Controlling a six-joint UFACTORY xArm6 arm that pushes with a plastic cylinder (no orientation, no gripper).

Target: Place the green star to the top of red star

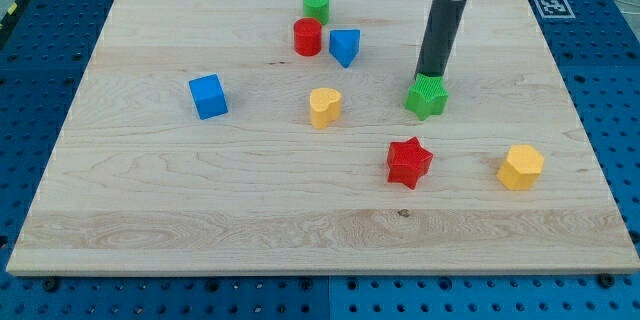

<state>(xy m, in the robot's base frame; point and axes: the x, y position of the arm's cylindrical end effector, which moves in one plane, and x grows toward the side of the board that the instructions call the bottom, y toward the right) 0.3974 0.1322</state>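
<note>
The green star [427,97] lies right of the board's centre. The red star [408,162] lies below it and slightly to the view's left, a small gap apart. My tip [431,76] stands at the green star's top edge, touching it or nearly so; the dark rod rises from there to the view's top.
A green cylinder [316,4], a red cylinder [307,37] and a blue block [345,47] cluster at top centre. A yellow heart-like block [324,107] sits mid-board. A blue cube [208,97] is at the left, a yellow hexagonal block [520,167] at the right. The wooden board [200,220] lies on a blue perforated table.
</note>
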